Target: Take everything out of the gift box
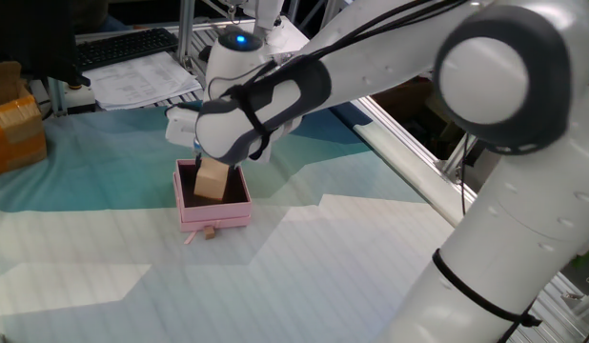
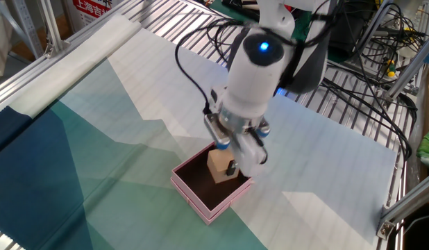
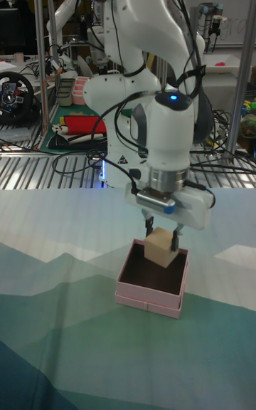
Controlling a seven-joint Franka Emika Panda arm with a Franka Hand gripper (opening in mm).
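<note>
The pale-pink gift box (image 1: 218, 215) (image 2: 192, 196) (image 3: 148, 295) sits open on the green-and-white cloth, its dark inside showing. A light-tan cube (image 1: 212, 179) (image 2: 219, 167) (image 3: 161, 248) hangs tilted just over the box's inside, lifted off its floor. My gripper (image 1: 212, 171) (image 2: 223, 164) (image 3: 162, 236) is shut on the cube from above. A tiny tan-brown piece (image 1: 210, 232) lies outside the box against its front wall, beside the thin pink ribbon tab (image 1: 191, 238). The rest of the box's inside looks bare.
An orange-brown taped carton (image 1: 12, 131) stands at the far left edge. Papers (image 1: 142, 80) and a keyboard (image 1: 123, 45) lie behind the cloth. Metal rails (image 2: 353, 132) and cables (image 2: 360, 48) border the table's far side.
</note>
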